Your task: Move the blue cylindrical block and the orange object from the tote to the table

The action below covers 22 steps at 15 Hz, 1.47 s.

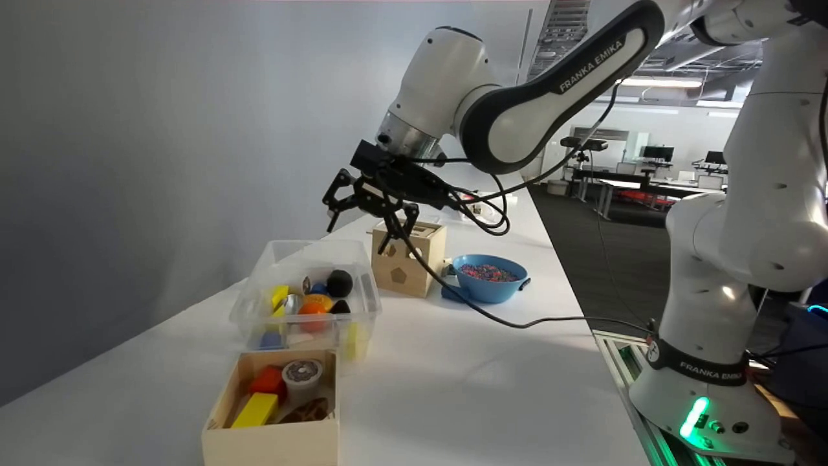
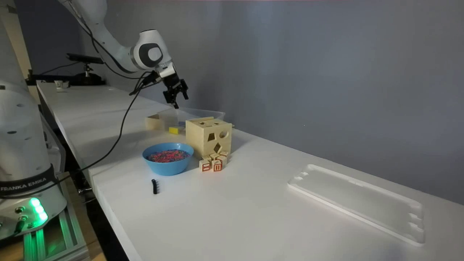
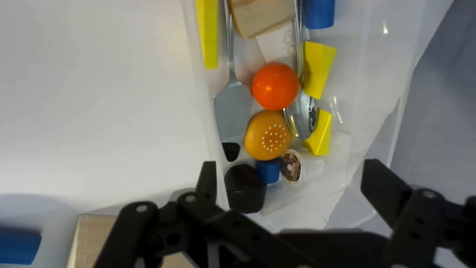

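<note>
Blue and short, a cylindrical block sits in the tote between a black piece and a coffee pod, just beside a dotted, orange-yellow bun shape. Next to the bun lies a bright orange ball, with a spatula, a spoon and yellow wedges close around it. A second blue piece lies farther along the tote — and a third blue piece rests on the table beside the blue bowl; which of these the task means, I cannot tell.

Above the tote hangs the gripper, its black fingers spread wide apart and holding nothing.

Past one end of the tote stands a wooden box with shaped holes; at the opposite end, an open wooden box holds a red piece, a yellow block and another pod. Pink and blue bits lie in the bowl. Lettered cubes sit beside the holed box, and a black, comb-like piece lies near the bowl. Well apart from these, a translucent white lid lies flat on the table — a grey wall runs behind.
</note>
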Motion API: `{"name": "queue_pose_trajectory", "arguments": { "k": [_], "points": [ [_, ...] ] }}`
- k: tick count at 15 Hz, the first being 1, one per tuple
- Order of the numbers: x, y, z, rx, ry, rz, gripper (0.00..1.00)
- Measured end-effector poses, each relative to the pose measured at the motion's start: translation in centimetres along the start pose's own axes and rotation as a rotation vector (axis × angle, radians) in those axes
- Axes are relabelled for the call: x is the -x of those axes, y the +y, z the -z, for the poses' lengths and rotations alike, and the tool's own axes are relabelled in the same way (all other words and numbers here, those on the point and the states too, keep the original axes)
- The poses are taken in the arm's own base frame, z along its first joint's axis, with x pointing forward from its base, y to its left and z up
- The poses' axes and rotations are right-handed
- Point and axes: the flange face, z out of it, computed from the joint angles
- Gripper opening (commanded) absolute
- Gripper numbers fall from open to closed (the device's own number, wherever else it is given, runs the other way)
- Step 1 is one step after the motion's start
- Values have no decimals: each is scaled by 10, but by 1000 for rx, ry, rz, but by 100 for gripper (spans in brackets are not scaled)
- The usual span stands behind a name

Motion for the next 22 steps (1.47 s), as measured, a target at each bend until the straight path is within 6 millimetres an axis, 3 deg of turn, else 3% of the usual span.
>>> {"name": "queue_pose_trajectory", "arguments": {
  "k": [2,6,8,11,13,17,22],
  "points": [
    [-4,-14,-19,11,-9,-20,97],
    [-5,-32,-78,91,-23,-64,100],
    [-3,-39,-108,115,-30,-81,97],
    [7,-47,-144,164,-36,-92,84],
    [18,-51,-161,200,-46,-93,58],
    [28,-64,-168,244,-44,-90,34],
    [28,-74,-162,242,-33,-86,31]
  ]
}}
